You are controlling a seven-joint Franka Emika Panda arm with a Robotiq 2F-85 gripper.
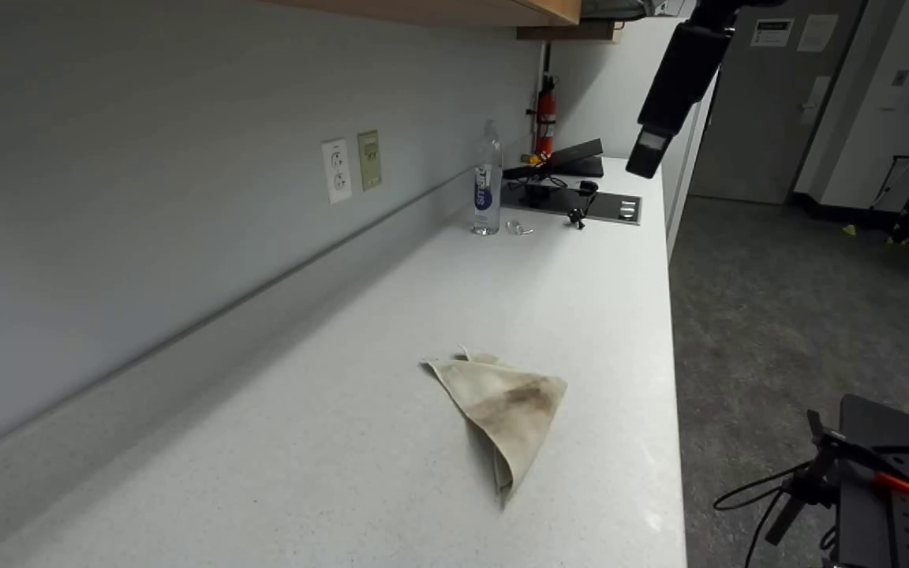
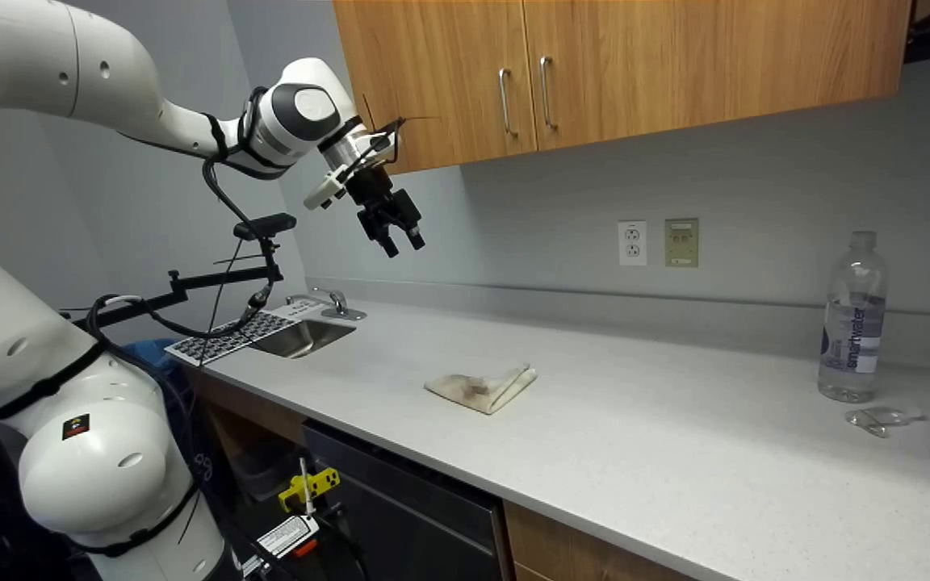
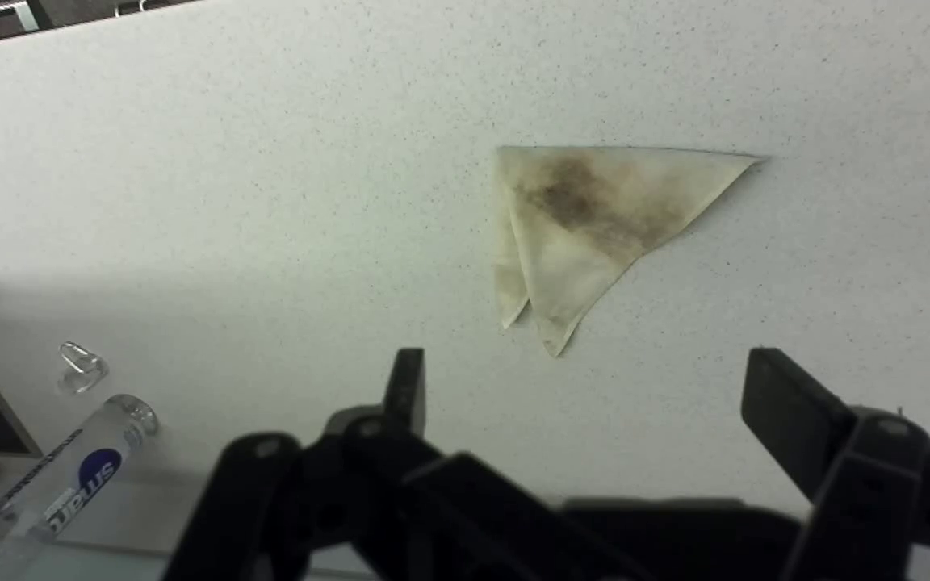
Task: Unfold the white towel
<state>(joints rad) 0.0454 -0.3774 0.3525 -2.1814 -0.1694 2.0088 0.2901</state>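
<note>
The towel is an off-white cloth with a dark brown stain. It lies folded into a rough triangle on the counter in both exterior views (image 1: 506,406) (image 2: 477,390). In the wrist view the towel (image 3: 594,206) has its straight folded edge at the top and two overlapping corners pointing down. My gripper (image 3: 586,363) is open, its two black fingers wide apart with nothing between them. In an exterior view the gripper (image 2: 404,244) hangs high above the counter, apart from the towel. Its fingers also show at the top of an exterior view (image 1: 647,158). The towel's under layers are mostly hidden.
A clear water bottle (image 2: 852,323) stands near the back wall, with a small clear plastic item (image 2: 881,420) beside it. A sink (image 2: 303,339) lies at the counter's far end. Wooden cabinets (image 2: 618,73) hang above. A dark cooktop (image 1: 604,207) holds cables.
</note>
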